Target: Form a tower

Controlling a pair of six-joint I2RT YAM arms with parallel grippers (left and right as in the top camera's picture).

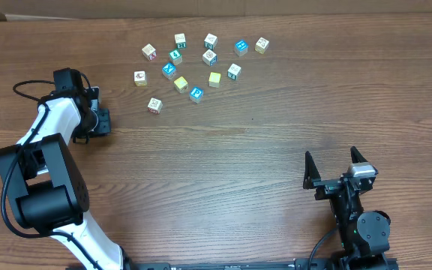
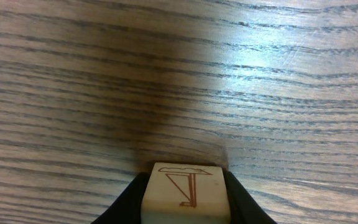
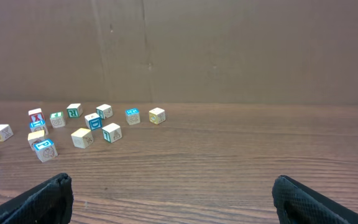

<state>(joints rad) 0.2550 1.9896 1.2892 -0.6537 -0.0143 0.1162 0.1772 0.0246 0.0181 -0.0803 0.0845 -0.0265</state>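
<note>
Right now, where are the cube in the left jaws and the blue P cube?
held cube (image 2: 182, 186), left wrist view, its white face with the red drawing.
blue P cube (image 1: 196, 94), overhead view, its top face.

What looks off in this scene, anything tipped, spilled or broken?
Nothing broken, but nothing is stacked: the small wooden picture cubes lie scattered singly at the brown wooden table's far side, some skewed. The left fingers clamp one white-faced wooden cube.
</note>
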